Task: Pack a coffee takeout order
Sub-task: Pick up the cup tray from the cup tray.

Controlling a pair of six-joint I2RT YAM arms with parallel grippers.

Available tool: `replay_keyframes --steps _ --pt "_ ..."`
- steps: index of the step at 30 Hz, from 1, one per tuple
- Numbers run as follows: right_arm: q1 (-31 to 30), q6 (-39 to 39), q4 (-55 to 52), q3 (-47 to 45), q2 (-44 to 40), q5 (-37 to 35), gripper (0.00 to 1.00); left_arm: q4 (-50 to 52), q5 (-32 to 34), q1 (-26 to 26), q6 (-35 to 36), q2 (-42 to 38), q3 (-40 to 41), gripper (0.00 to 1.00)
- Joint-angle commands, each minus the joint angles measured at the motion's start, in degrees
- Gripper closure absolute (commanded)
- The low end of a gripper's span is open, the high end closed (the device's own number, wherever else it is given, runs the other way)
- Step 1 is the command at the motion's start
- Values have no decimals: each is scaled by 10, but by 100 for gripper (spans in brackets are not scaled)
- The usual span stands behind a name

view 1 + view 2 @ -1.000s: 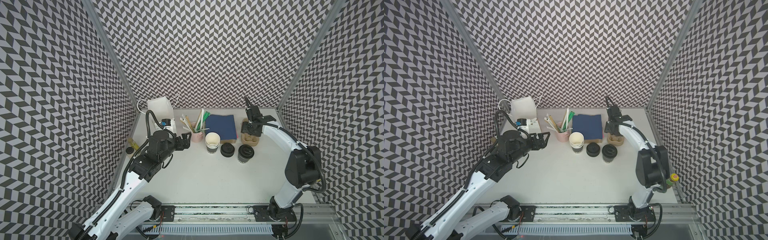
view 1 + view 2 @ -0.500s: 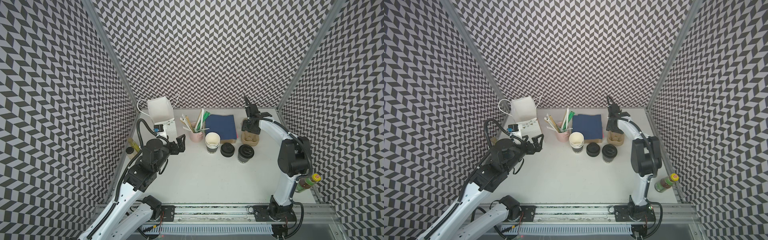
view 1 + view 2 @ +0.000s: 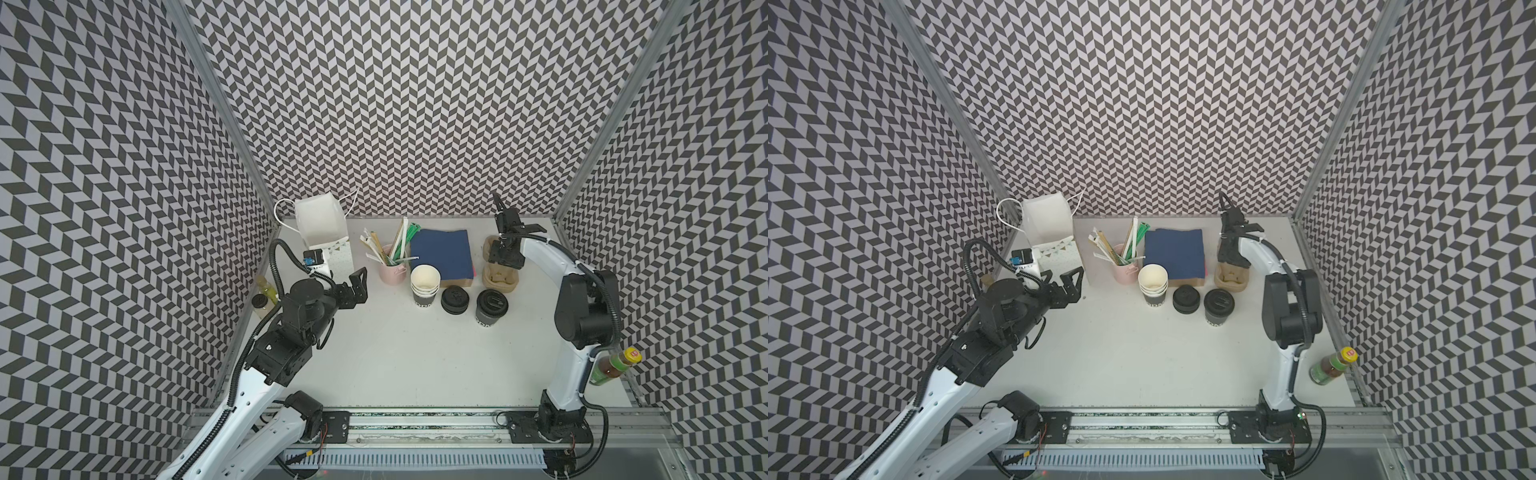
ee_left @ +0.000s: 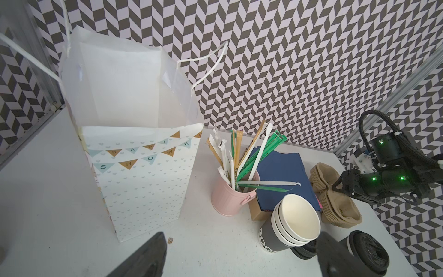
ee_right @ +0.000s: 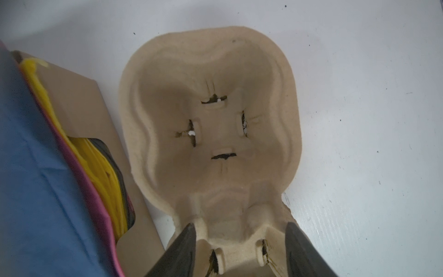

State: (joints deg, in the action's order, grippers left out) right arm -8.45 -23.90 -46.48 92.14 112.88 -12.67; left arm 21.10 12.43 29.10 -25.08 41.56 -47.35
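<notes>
tan pulp carrier (image 3: 500, 277) lies right of centre in both top views, long axis up-down the frame. right gripper (image 5: 239, 233) straddles its narrow waist, fingers apart, not yet clamped. left gripper (image 3: 1064, 276), spread wide, is well apart.

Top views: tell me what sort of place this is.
Probably a robot test cell staged as a coffee counter: chevron-patterned walls box in a white table, two robot arms stand on a rail, and a cup stack, pulp carrier and pink straw tin line the back.
</notes>
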Motion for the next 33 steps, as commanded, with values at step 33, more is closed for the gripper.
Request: replay_keyframes --steps 33 --pt "-5 9 7 25 38 18 59 0 12 -4 13 -5 7 3"
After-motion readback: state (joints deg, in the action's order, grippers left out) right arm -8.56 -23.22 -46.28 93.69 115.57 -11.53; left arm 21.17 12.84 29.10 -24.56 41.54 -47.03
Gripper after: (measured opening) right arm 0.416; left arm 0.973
